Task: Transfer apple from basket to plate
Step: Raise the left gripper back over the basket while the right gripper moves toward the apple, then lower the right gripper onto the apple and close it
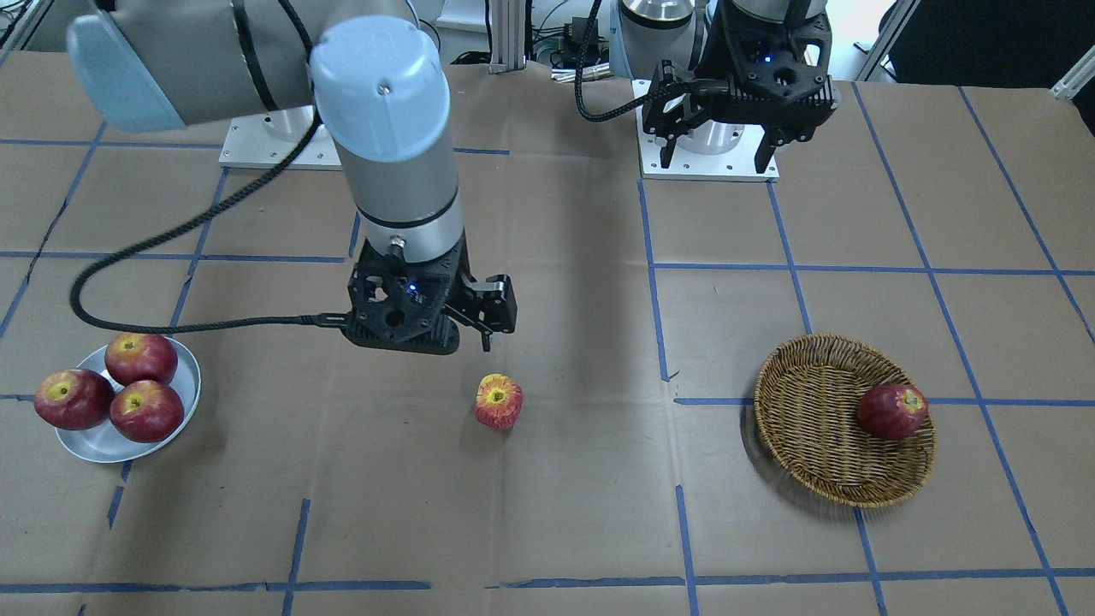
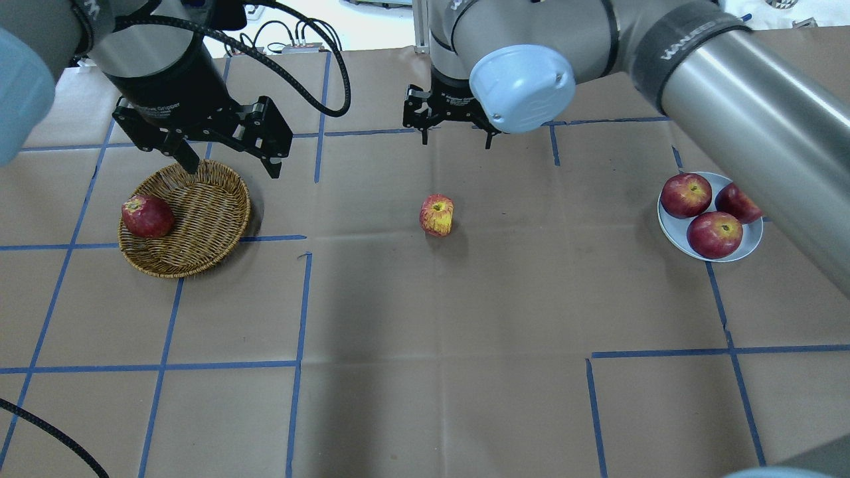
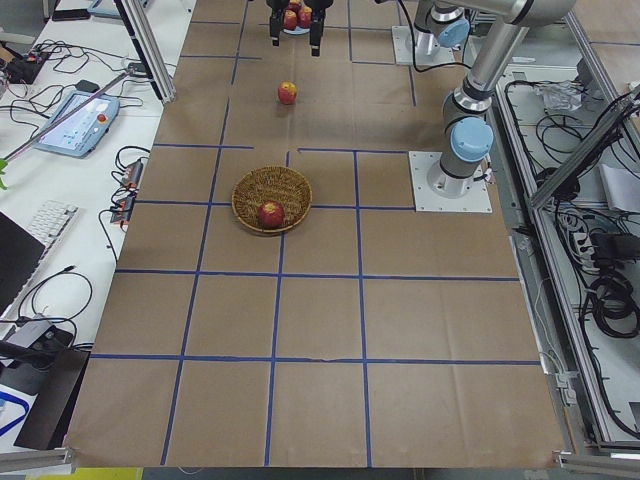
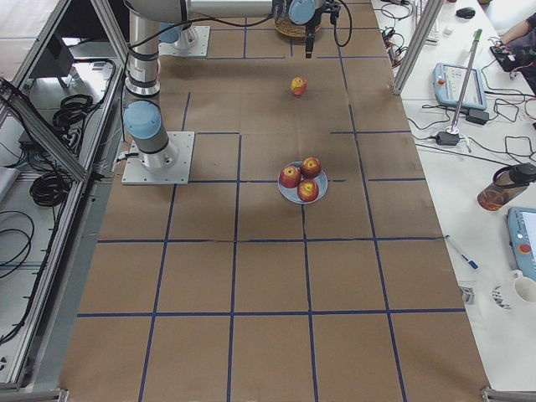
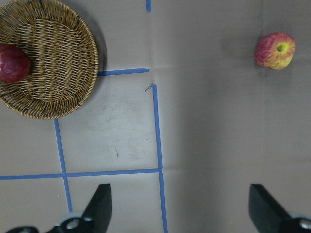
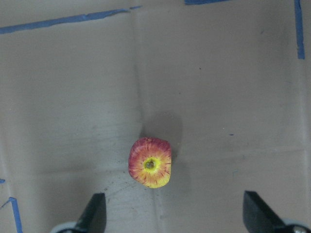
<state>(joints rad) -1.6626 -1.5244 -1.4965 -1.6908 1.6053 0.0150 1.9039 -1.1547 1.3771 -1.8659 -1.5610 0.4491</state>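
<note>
Right gripper (image 2: 457, 135) hangs above the table (image 2: 425, 372) with its two fingers wide apart and nothing between them; it is near the apple (image 2: 436, 215), on the side toward the robot, and does not touch it. Left gripper (image 2: 231, 163) is also spread apart and holds nothing; it hangs over the paper beside the basket. The apple lies on the brown paper between basket and plate (image 2: 673, 231), well apart from both; its yellow stem hollow points mostly upward; one dark red apple (image 2: 147, 216) sits in the basket against its rim; three dark red apples (image 2: 714, 234) fill the plate.
</note>
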